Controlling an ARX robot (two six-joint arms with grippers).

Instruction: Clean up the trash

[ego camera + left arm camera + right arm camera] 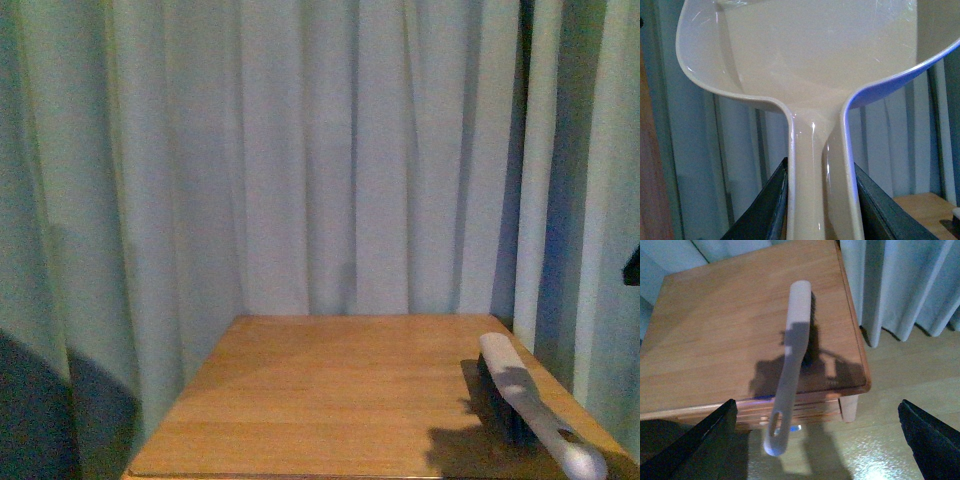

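Trash appeared in no view and, being probably light and soft, suited sweeping over pinching; left fingers (pixel 767 210) gripped the dustpan (pixel 810 60) handle, while right fingers (pixel 695 440) stood open above the brush (pixel 792 345) on the tabletop (pixel 715 330).

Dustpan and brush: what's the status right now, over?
Left gripper shut on dustpan handle. Right gripper open above brush, untouched on table, handle overhanging the edge. No trash in any view.
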